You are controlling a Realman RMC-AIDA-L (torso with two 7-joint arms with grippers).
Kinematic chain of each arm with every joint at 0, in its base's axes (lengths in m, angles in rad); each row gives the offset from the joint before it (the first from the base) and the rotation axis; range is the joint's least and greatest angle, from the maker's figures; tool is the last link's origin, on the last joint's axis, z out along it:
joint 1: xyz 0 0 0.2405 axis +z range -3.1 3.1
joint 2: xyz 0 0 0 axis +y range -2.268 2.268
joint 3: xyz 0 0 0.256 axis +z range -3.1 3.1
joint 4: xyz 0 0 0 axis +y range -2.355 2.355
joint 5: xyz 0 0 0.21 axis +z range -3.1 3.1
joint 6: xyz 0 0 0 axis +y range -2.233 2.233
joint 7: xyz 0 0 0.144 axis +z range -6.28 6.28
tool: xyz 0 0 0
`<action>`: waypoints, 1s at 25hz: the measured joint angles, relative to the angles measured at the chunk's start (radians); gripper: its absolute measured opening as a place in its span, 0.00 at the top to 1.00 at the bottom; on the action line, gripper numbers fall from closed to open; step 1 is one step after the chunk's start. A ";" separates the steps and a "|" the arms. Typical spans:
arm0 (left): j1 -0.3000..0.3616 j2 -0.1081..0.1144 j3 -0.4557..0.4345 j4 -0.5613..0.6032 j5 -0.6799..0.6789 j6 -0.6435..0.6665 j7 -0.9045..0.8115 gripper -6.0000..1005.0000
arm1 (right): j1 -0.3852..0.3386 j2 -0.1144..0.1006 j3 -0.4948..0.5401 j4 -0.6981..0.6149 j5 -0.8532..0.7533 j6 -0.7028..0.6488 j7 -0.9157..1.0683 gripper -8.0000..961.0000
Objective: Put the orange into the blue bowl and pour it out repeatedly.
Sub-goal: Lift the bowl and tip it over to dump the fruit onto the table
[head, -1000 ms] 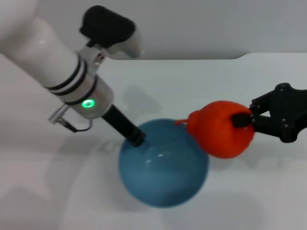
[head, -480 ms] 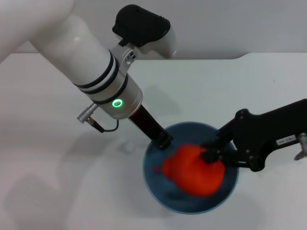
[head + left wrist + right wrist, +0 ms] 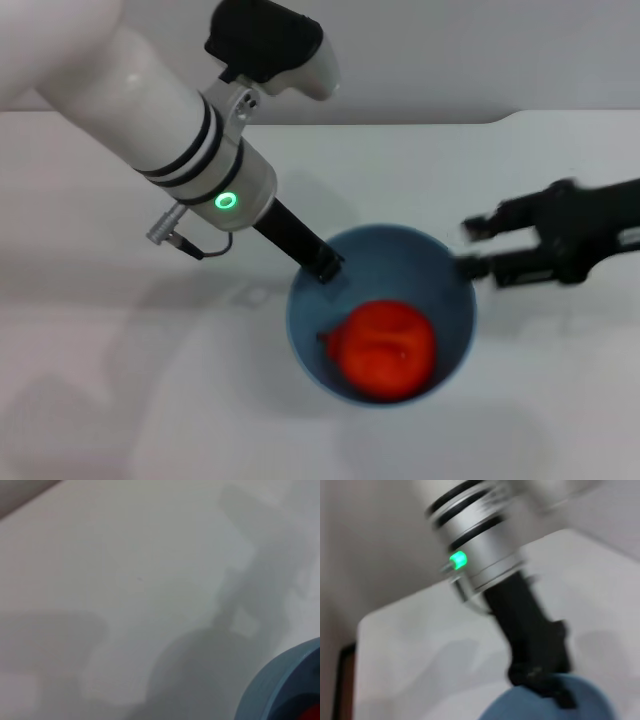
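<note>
**Kid:** White worktop [image 3: 120, 400] all around. Where is the orange [image 3: 382, 349]?

**Helper:** It sits inside the bowl [image 3: 450, 270], down at the bottom. So the putting-in step looks done. You pour next.

**Kid:** Who holds the bowl?

**Helper:** Your left pincer [image 3: 325, 267] pinches the far rim, fingers closed on it. Your right pincer [image 3: 472, 247] is just beside the bowl, spread wide, holding nothing.

**Kid:** What does pouring need?

**Helper:** You tip the bowl with the left arm, I think, and keep that rim pinch tight.

**Kid:** Do the wrist views help?

**Helper:** Only the head view shows the whole orange. The right wrist view shows the left pincer on the rim up close.
</note>
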 joint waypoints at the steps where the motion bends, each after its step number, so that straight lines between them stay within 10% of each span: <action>1: 0.015 0.000 0.000 0.015 0.011 -0.019 0.004 0.99 | -0.005 -0.001 0.042 0.001 -0.002 -0.001 0.018 0.49; 14: 0.516 0.003 0.225 0.462 0.041 -0.747 0.310 0.99 | -0.094 -0.003 0.431 0.011 -0.325 -0.030 0.082 0.44; 20: 0.669 0.002 0.538 0.415 0.144 -1.301 0.686 0.99 | -0.106 -0.003 0.462 0.044 -0.338 -0.022 0.081 0.44; 25: 0.663 -0.004 0.708 0.254 0.241 -1.652 0.851 0.99 | -0.104 -0.004 0.465 0.048 -0.340 -0.020 0.082 0.44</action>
